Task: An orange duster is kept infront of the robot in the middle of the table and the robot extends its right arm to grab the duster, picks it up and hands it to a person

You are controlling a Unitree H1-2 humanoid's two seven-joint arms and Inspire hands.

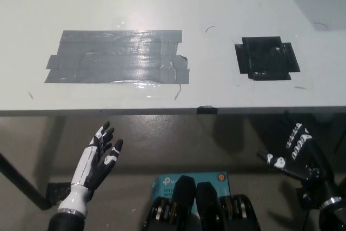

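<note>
White table (227, 20), bare top apart from a wide patch of grey tape (116, 57) left of centre and a square of black tape (266, 58) to the right. No orange duster anywhere in view. Right hand (294, 152) below the table's front edge, fingers spread, seemingly empty against dark floor. Left hand (100, 158) low at the left, open, empty.
</note>
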